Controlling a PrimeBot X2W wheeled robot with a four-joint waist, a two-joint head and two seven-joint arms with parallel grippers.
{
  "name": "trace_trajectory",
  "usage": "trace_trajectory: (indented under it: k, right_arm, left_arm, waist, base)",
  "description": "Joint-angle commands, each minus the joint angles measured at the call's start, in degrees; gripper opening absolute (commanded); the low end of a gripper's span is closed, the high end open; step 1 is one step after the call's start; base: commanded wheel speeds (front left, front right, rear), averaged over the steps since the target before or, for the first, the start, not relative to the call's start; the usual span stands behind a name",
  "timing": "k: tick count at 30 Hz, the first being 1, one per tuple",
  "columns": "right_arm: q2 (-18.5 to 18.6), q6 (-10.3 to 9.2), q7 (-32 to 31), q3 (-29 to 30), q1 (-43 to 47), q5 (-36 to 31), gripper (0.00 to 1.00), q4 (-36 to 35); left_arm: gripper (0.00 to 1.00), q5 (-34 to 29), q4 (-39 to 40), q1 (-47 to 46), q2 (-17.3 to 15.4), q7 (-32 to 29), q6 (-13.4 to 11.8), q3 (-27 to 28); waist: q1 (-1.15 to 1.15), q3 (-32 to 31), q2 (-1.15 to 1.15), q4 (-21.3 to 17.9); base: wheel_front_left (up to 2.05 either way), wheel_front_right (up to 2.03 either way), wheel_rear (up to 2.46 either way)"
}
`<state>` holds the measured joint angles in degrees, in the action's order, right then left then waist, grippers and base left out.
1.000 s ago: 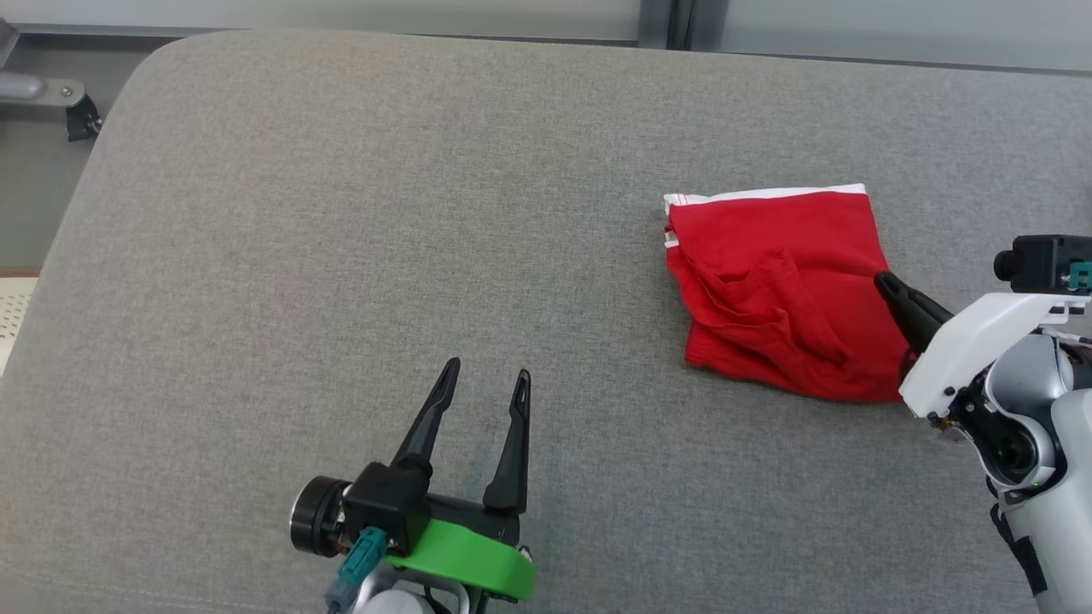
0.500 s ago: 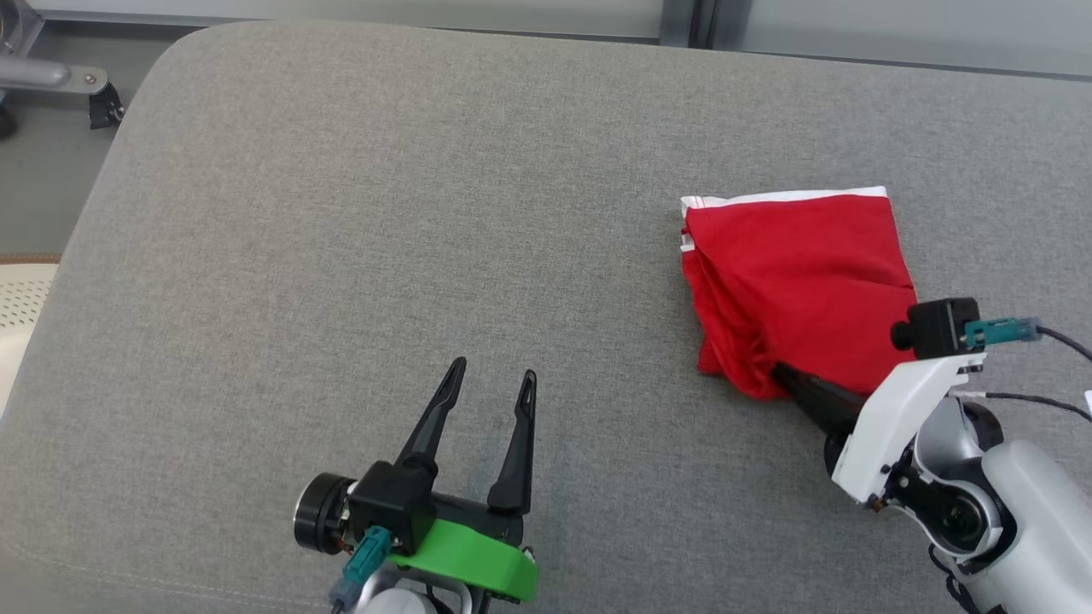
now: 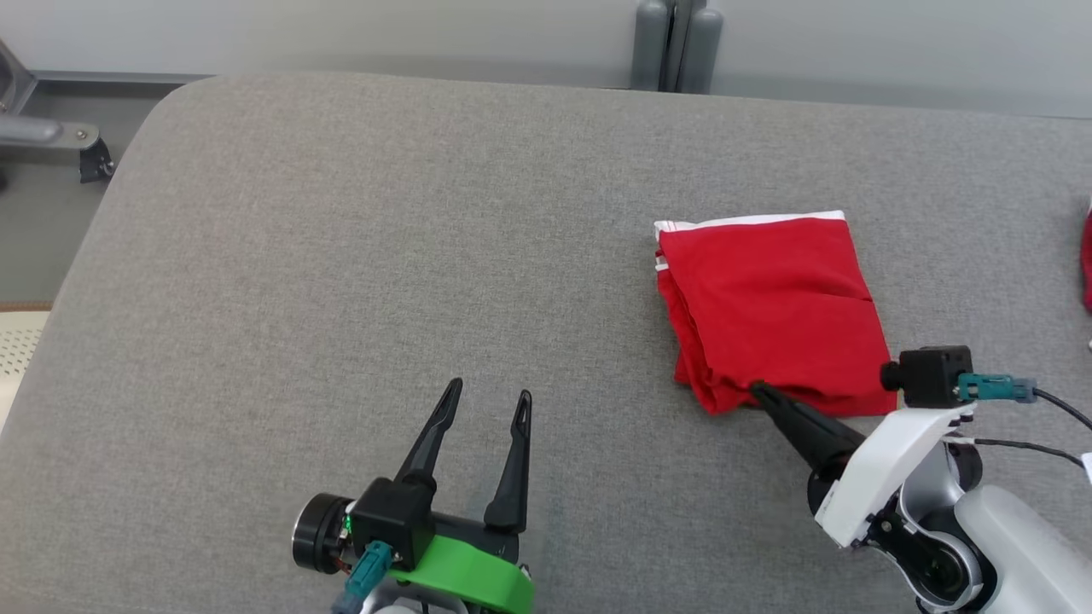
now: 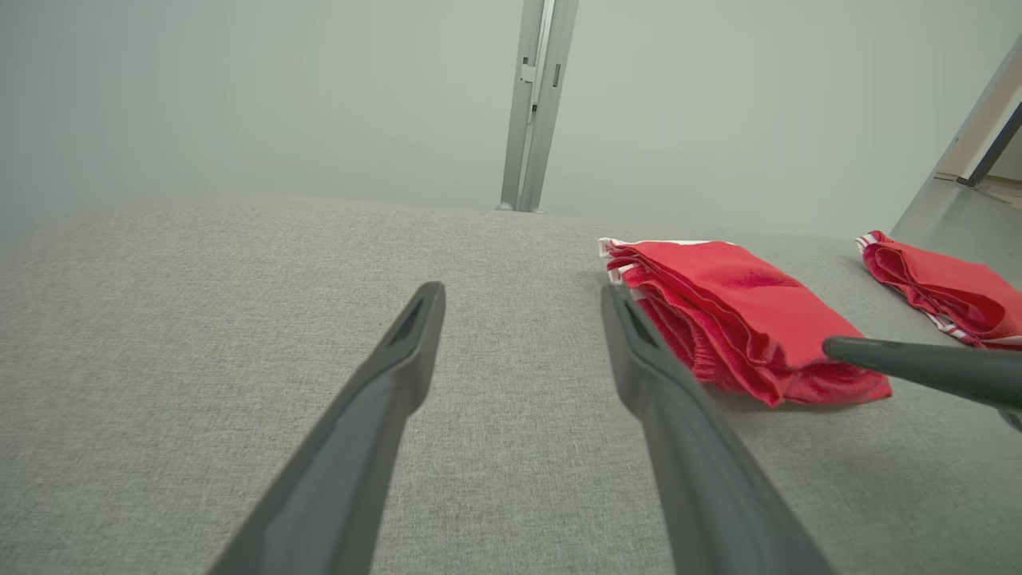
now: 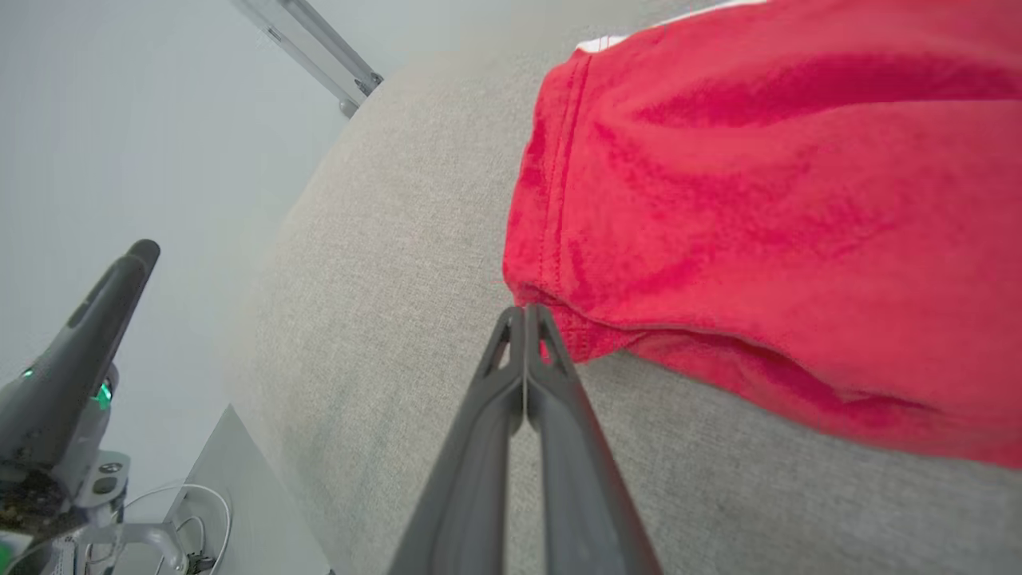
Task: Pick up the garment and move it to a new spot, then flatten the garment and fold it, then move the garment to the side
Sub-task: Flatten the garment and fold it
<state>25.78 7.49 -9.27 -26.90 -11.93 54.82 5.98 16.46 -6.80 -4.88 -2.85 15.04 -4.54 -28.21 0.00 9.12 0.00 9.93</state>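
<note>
In the head view the garment (image 3: 768, 307) lies folded on the right half of the grey bench (image 3: 341, 256), a roughly square red packet with a white band along its far edge. The right hand (image 3: 756, 389) reaches in from the lower right with its two fingers pressed together, tips at the packet's near left corner. Nothing is pinched between them, so this looks like nudging or tidying that corner before the packet goes to the side, not a lift. The left hand (image 3: 490, 390) hovers over bare bench well apart from the garment, fingers spread wide and holding nothing, likely parked out of the way. A second red cloth (image 3: 1088, 264) peeks in at the right edge. In the left wrist view the spread fingers frame empty grey fabric. Beyond them the packet shows its stacked layers along the near side, soft and slightly puffed, with the right hand's dark tip at its near corner, and the second red cloth lies further right. In the right wrist view the closed fingertips meet the garment (image 5: 758, 200) at its lower corner. A stitched hem runs down the edge there, the cloth looks fleecy and a little creased, and the lower layers bulge out under the top one.
</note>
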Motion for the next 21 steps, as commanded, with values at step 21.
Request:
trace_trajectory:
  k: [21]
  right_arm:
    - [-8.82, -0.02, 7.51, -15.09, -11.36, 4.22, 0.0, 21.05]
  left_arm:
    - [1.0, 0.28, -0.66, 0.29, -0.1, 0.17, -0.13, -0.65]
  waist:
    - [0.0, -1.25, 0.0, 1.81]
  base:
    - [0.0, 0.0, 0.0]
